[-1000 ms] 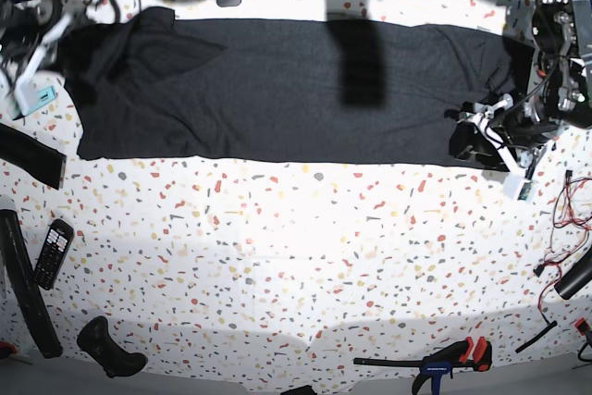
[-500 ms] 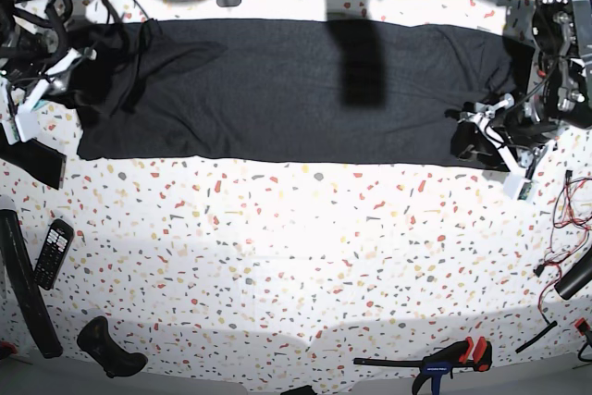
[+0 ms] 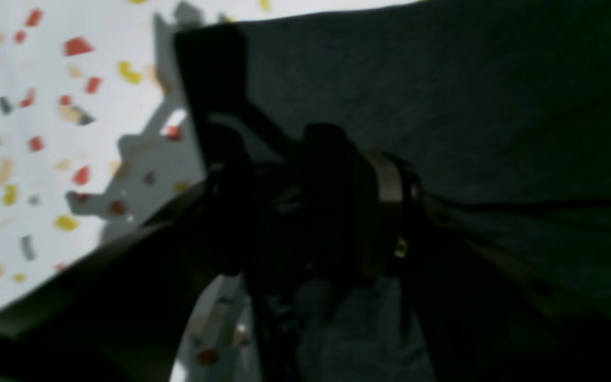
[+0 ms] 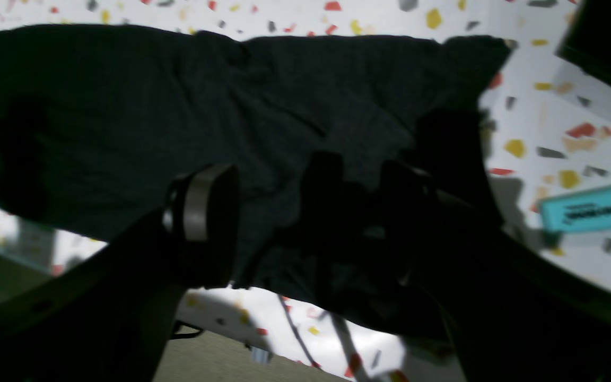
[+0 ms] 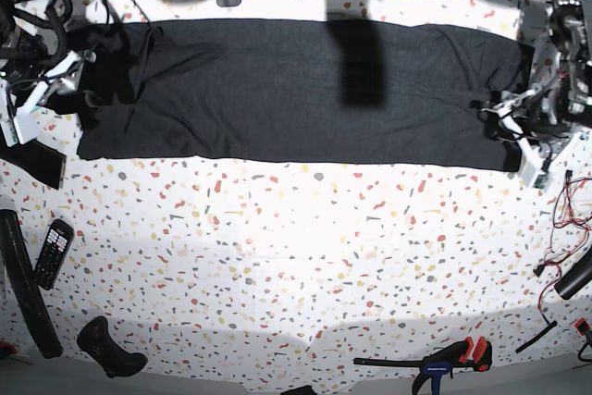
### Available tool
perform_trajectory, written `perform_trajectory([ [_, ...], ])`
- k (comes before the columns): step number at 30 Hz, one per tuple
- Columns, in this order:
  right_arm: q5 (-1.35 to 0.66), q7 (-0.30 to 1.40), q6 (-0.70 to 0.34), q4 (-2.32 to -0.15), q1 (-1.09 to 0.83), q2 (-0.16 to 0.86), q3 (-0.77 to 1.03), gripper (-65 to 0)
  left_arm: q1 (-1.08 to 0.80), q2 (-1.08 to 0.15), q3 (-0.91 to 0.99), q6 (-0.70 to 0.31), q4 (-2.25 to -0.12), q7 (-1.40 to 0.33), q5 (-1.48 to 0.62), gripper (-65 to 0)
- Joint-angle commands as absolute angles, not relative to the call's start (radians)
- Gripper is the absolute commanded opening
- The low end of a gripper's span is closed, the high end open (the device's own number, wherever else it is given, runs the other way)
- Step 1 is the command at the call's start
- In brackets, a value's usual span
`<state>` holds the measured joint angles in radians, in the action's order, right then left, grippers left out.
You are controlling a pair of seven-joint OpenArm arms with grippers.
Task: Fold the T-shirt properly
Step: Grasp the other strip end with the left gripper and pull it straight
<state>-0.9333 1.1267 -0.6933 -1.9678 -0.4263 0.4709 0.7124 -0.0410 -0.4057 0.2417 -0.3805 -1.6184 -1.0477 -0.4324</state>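
Left gripper: at the end of the T-shirt on the base view's right, well above the cloth. Its wrist view is dark and blurred; whether the jaws are closed on fabric cannot be told.

Right gripper: at the opposite end, by a rumpled sleeve area. In its wrist view, dark fabric lies well below the fingers, which are open and empty.

T-shirt: dark charcoal, lying as one long flat band across the far half of the table, near edge straight, print not visible. A block of shadow crosses its middle.

Step in hand, as judged: the shirt appears folded lengthwise already; both grippers are placed at its two ends, seemingly about to take hold for a crosswise fold.

Next move, as judged: secure one end, lift it clear and carry it over toward the other, keeping the edges aligned and the band unwrinkled.

Also present: remote control and a turquoise tag near the right gripper; a clamp at the near table edge, well apart from the shirt.
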Motion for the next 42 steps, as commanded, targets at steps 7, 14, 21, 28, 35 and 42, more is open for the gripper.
perform_trajectory([
  [7,-1.030,1.108,-0.698,-1.981,-0.421,0.491,0.721,-25.1,-0.057,-0.495,0.248,-0.345,-1.634,-1.092,-0.524,-35.3],
  [14,-1.030,1.118,-0.698,-1.981,-0.421,0.490,0.720,-25.1,-0.066,-0.513,0.248,-0.380,-1.509,-1.082,-0.669,-35.3],
  [21,-1.030,1.145,-0.698,-1.981,-0.421,0.490,0.720,-25.1,-0.067,-0.513,0.248,-0.398,-1.286,-1.024,-0.678,-35.3],
  [28,-1.033,1.145,-0.698,-1.981,-0.421,0.491,0.720,-25.1,-0.066,-0.514,0.248,-0.464,-1.224,-1.053,-0.699,-35.3],
  [35,-1.034,1.145,-0.698,-1.981,-0.421,0.491,0.721,-25.1,-0.073,-0.511,0.248,-0.548,-1.224,-1.241,-0.846,-35.3],
  [42,-1.033,1.144,-0.698,-1.981,-0.421,0.491,0.721,-25.1,-0.072,-0.511,0.248,-0.553,-1.224,-1.261,-0.935,-35.3],
])
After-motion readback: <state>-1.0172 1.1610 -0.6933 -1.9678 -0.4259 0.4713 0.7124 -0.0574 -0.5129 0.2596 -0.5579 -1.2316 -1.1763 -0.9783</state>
